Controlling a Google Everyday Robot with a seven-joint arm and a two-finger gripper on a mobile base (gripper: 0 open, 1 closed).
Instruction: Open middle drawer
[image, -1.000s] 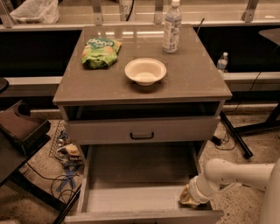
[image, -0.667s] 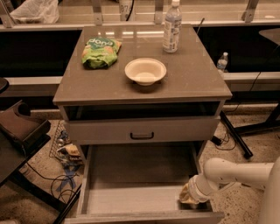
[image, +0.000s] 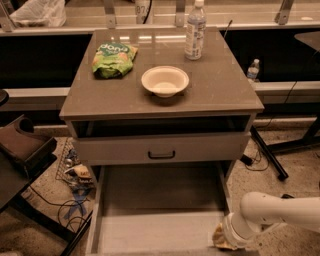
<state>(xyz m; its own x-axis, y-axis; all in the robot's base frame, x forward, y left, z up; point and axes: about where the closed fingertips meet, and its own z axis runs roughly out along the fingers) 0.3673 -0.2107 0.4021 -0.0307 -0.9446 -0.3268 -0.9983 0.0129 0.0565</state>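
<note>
- Noted middle drawer (image: 115, 149) shut, up and to the left of the gripper (image: 222, 239), well apart from it.
- Judged it rigid and of moderate weight, probably running on slides. Expected a steady straight pull to suffice, with no fragility to mind.
- Picked the small black bar handle (image: 161, 155) at front centre as the only sensible hold. Found nothing else to grip on the flat grey front.
- Logged gripper low at the right front corner of the pulled-out bottom drawer (image: 160, 232), touching or just beside its edge; could not tell which.
- Could not tell how far the gripper stood open, nor whether anything was held.
- Flagged bottom drawer, left of the gripper and beneath the handle, as possibly obstructing the approach.
</note>
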